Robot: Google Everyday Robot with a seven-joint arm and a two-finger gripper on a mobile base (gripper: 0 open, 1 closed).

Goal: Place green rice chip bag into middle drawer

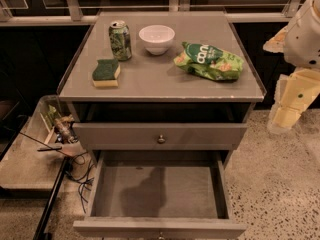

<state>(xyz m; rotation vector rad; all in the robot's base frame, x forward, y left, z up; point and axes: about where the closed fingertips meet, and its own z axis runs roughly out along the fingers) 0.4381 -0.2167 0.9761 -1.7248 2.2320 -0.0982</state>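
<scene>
The green rice chip bag [210, 61] lies flat on the right side of the grey cabinet top [160, 86]. Its dark-green round logo faces up. The middle drawer [160, 189] is pulled out toward me below, and its flat grey floor is bare. My gripper [281, 119] hangs at the right edge of the view, beside the cabinet's right side. It is to the right of the bag, higher than it, and apart from it. It holds nothing that I can see.
A green soda can [120, 40], a white bowl [156, 38] and a green-topped yellow sponge [106, 72] stand on the cabinet top to the left of the bag. The drawer above [160, 135] shows only its knobbed front. A tray of clutter and cables [45, 139] lies on the floor at the left.
</scene>
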